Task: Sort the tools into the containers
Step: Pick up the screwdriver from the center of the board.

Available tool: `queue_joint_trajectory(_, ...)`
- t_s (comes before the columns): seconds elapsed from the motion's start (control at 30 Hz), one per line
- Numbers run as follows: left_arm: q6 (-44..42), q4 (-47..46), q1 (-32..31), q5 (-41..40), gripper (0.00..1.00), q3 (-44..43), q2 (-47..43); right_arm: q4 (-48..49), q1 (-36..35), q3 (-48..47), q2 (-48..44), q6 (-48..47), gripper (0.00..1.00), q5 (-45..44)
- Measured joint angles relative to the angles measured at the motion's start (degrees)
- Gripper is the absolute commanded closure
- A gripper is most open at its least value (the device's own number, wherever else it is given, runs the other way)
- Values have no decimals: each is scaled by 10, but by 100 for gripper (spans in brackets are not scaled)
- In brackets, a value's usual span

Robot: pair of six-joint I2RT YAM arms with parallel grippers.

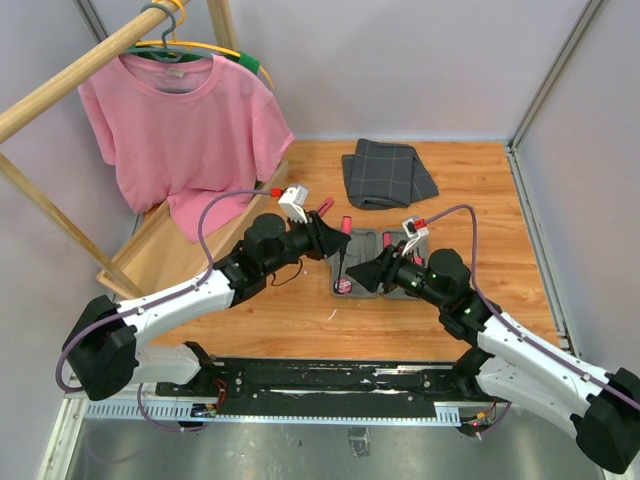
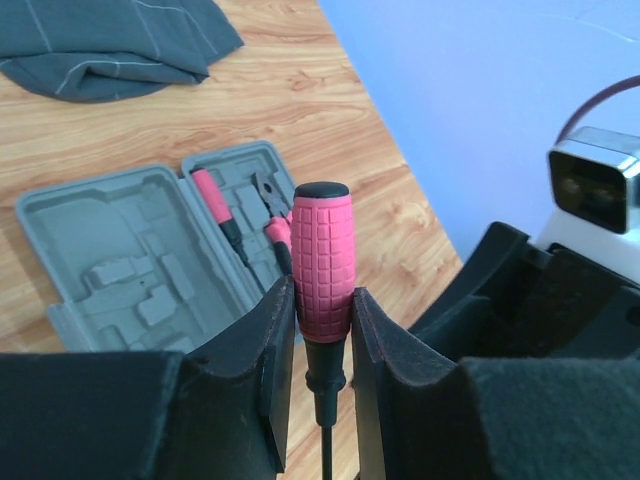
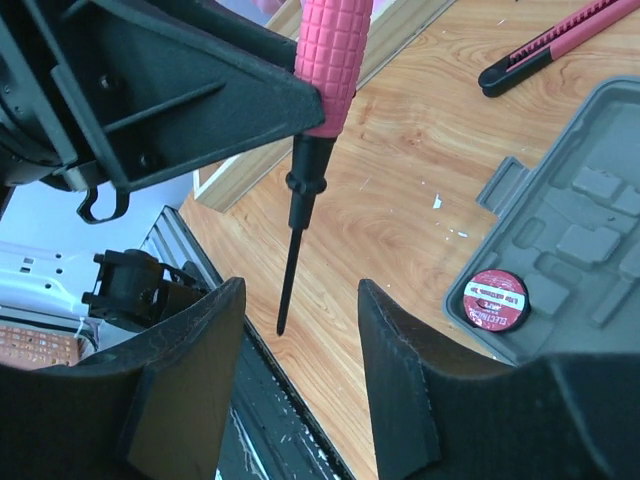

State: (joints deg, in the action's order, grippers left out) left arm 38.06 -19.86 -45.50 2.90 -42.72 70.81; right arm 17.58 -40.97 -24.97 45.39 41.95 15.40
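Note:
My left gripper [image 2: 322, 330] is shut on a pink-handled screwdriver [image 2: 322, 260], held upright with its black shaft pointing down above the wood. The same screwdriver [image 3: 318, 90] hangs in front of my right gripper [image 3: 300, 350], which is open with nothing between its fingers. An open grey tool case [image 2: 110, 260] lies on the table; one half holds a pink-handled tool [image 2: 215, 205] and pliers [image 2: 268, 195]. A roll of red electrical tape [image 3: 498, 298] sits in the case [image 3: 590, 240]. From above, both grippers meet over the case [image 1: 352, 262].
A pink-and-black utility knife [image 3: 545, 45] lies on the wood beyond the case. A folded grey cloth [image 1: 386, 172] rests at the back. A pink shirt [image 1: 185, 130] hangs from a wooden rack at the left. The table's near edge and black rail [image 3: 260, 400] are below.

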Motion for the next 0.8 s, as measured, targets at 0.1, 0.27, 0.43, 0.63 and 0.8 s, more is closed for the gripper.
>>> queue_joint_trajectory(0.1, 7, -10, -8, 3, 97, 0, 3, 25, -7, 0, 25, 12, 50, 0)
queue_joint_trajectory(0.27, 10, -16, -17, 5, 98, 0, 3, 65, -9, 0, 63, 29, 59, 8)
queue_joint_trajectory(0.43, 12, -21, -22, 7, 98, 0, 3, 84, -16, -1, 94, 38, 75, 17)
queue_joint_trajectory(0.63, 12, -24, -23, 8, 95, 0, 3, 95, -18, -4, 106, 43, 99, 23)
queue_joint_trajectory(0.8, 12, -26, -23, 8, 71, 3, -7, 89, -18, -7, 102, 36, 99, 18)
